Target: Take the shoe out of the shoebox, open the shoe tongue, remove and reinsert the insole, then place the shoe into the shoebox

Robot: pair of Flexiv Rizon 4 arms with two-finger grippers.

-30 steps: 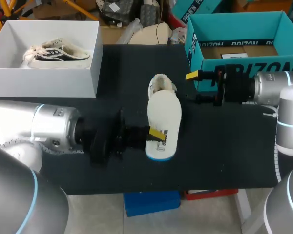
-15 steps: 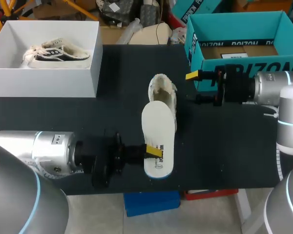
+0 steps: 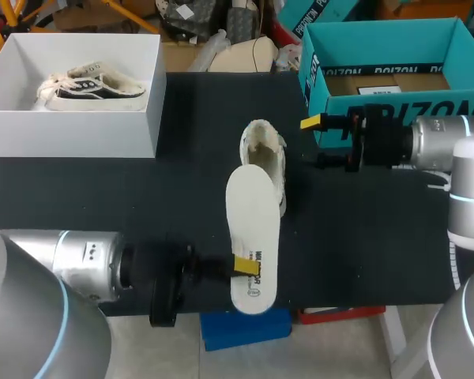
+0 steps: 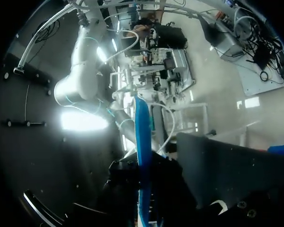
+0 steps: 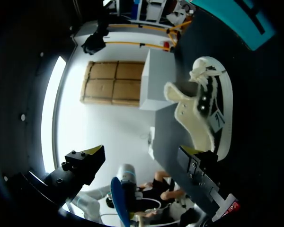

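Insole (image 3: 253,221), one, sat clamped in your left claw (image 3: 246,267); your right claw (image 3: 316,142) gaped wide near one shoe (image 3: 265,146).

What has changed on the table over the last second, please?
The left gripper, shut on the insole, drew it back from the shoe toward the near edge of the table. The shoe and the open right gripper by the teal shoebox stayed put.

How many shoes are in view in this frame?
2. A dark-sided shoe lies inside the white box at far left; a white shoe lies mid-table, partly hidden by the insole. The teal box has a partly hidden inside.
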